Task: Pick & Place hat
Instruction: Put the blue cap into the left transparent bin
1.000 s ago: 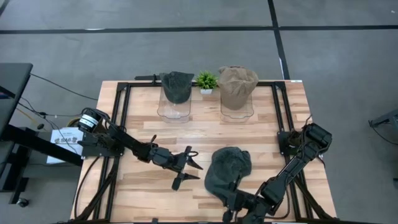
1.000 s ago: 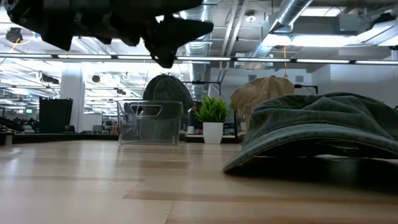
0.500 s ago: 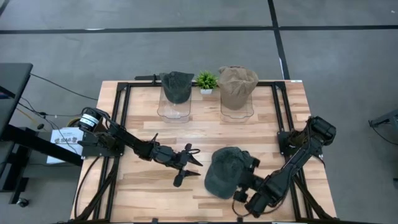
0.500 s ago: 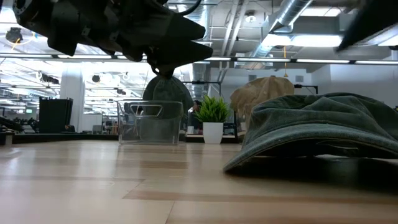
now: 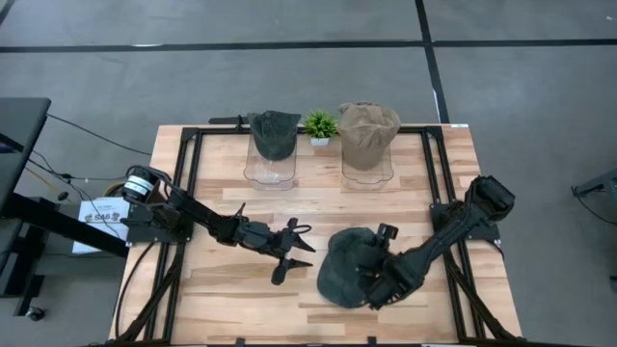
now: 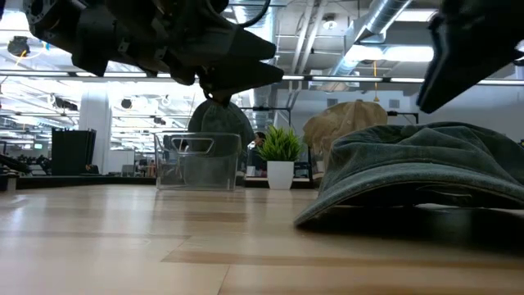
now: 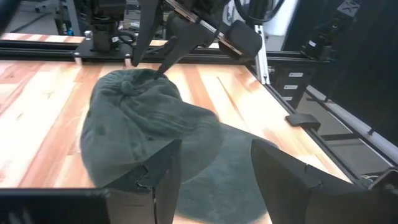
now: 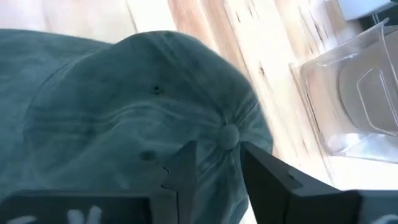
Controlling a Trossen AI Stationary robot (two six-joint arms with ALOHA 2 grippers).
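A dark green cap (image 5: 345, 270) lies flat on the wooden table, brim on the wood, and also shows in the low view (image 6: 417, 168). My right gripper (image 5: 379, 277) reaches in from the table's right and hovers open over the cap's crown. In its wrist view (image 8: 214, 165) the two fingers straddle the crown button (image 8: 228, 134). My left gripper (image 5: 292, 253) is open above bare wood just left of the cap. Its wrist view (image 7: 214, 180) looks at the cap (image 7: 137, 124) and at the right arm's fingers above it. My right gripper comes at the cap's crown (image 7: 134, 81) slanting down from the table's right. I cannot tell whether its fingertips touch the cloth. The cap lies flat on the table.
Two clear bins stand at the far side: one (image 5: 270, 159) holds a dark green cap, the other (image 5: 367, 159) a tan cap. A small potted plant (image 5: 320, 125) stands between them. Black frame rails (image 5: 183, 193) run along the table's sides. Bare wood lies between the bins and the cap.
My right gripper has swung from the table's near edge toward the far edge, ending over the cap's crown and still open. My left gripper has shifted a little and stays open. The cap has kept its place.
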